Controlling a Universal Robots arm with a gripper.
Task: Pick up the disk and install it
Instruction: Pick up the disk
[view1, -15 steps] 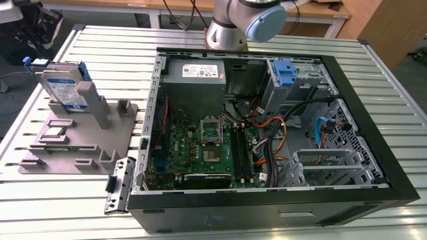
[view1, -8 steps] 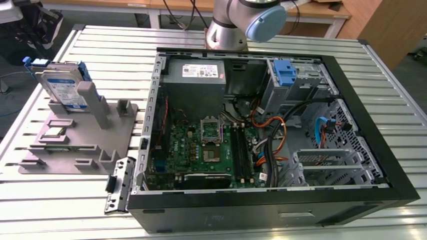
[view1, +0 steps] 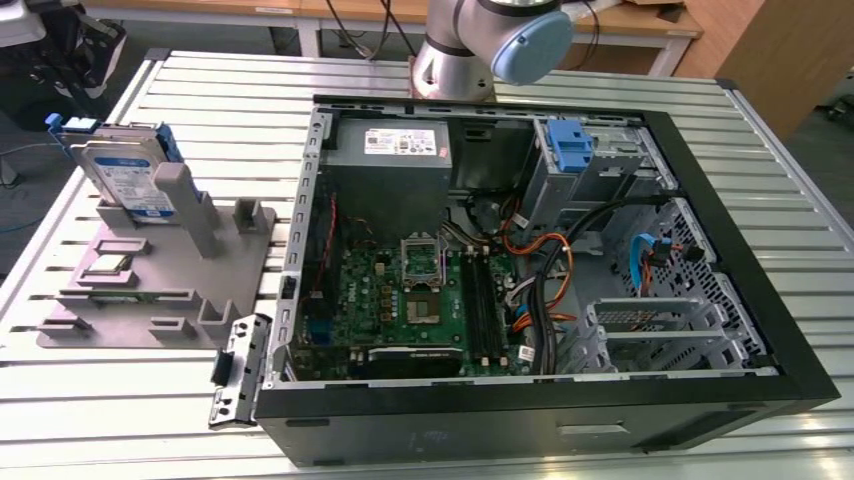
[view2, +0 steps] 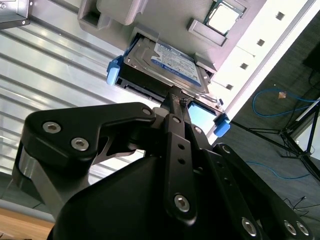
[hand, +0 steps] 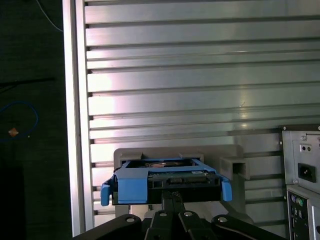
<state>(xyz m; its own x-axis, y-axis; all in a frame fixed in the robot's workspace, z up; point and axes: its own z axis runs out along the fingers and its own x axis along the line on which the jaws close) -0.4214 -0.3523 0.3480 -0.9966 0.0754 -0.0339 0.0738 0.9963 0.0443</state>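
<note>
- Table (view1: 120, 420) of metal slats carries everything. Judging by how things lie, neither the pickup nor the install is done.
- The computer case (view1: 467, 430) lies open across the middle of the table, reaching toward the edge at the exterior view's right. No disk is seen seated in it, so the whole install is left.
- The grey holder (view1: 160, 290) sits just beside the case, along the table's edge at the exterior view's left.
- The gripper (hand: 172, 194) hangs over the holder, facing down on it in both wrist views. Its fingers look drawn together, with nothing between them.
- The disk (view1: 123, 175) stands on edge in the holder's far end, near the table's far corner at the exterior view's left. Its blue rails (hand: 130, 182) sit in line under the gripper, but whether the tips touch the disk's upper edge cannot be told.
</note>
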